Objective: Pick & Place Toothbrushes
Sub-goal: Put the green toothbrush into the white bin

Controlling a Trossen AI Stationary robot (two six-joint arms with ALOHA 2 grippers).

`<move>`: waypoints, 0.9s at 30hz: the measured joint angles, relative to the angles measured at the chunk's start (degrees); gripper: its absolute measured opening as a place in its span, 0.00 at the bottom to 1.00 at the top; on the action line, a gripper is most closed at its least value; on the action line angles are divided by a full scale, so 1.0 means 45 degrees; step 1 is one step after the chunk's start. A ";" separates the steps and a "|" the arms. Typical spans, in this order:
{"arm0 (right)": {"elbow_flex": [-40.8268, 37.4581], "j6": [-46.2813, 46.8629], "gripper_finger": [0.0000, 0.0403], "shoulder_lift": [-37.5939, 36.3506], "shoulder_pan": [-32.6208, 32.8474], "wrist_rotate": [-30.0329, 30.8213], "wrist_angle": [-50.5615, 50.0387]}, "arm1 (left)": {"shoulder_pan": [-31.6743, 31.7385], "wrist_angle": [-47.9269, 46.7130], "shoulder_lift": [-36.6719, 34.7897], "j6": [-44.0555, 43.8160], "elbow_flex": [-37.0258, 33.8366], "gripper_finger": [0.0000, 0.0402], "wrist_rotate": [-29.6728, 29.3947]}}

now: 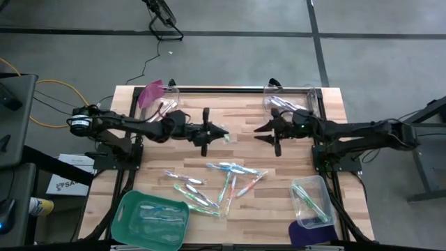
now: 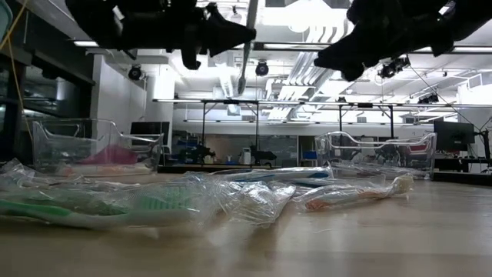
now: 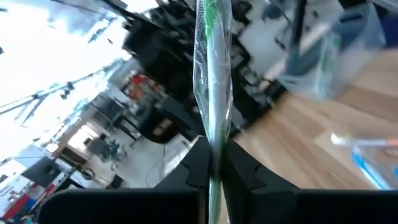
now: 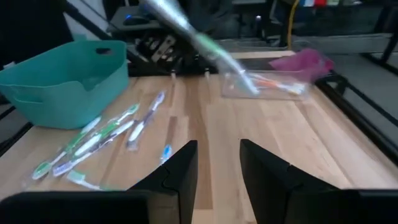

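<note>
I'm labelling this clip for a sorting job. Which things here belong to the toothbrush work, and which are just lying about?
Job:
- wrapped green toothbrush in the left gripper
- loose toothbrushes on the table
- teal bin
- clear bins
- right gripper, open

Lying about:
- orange cable
- papers

Wrapped toothbrush (image 3: 213, 74) cut off by frame top; toothbrush (image 4: 199, 43) blurred in right wrist view.

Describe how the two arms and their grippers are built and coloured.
Both arms are dark, slim and jointed. The left arm has a white-labelled cylindrical joint near its base, with yellow cable beside it. The left gripper and right gripper each end in two black, angular, tapering fingers.
</note>
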 joint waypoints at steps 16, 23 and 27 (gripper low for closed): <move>0.0000 -0.3347 0.29 0.5496 0.1917 0.2571 0.8472 | 0.0011 0.2806 0.0221 -0.1547 -0.0886 0.03 0.0015; 0.0000 -0.4647 0.41 0.7303 0.2248 0.3405 1.1140 | 0.0007 0.3036 0.0385 -0.1792 -0.0881 0.03 0.0026; 0.0000 -0.4636 0.51 0.7720 0.2253 0.3963 1.1899 | 0.0007 0.2963 0.0384 -0.1880 -0.0881 0.03 0.0410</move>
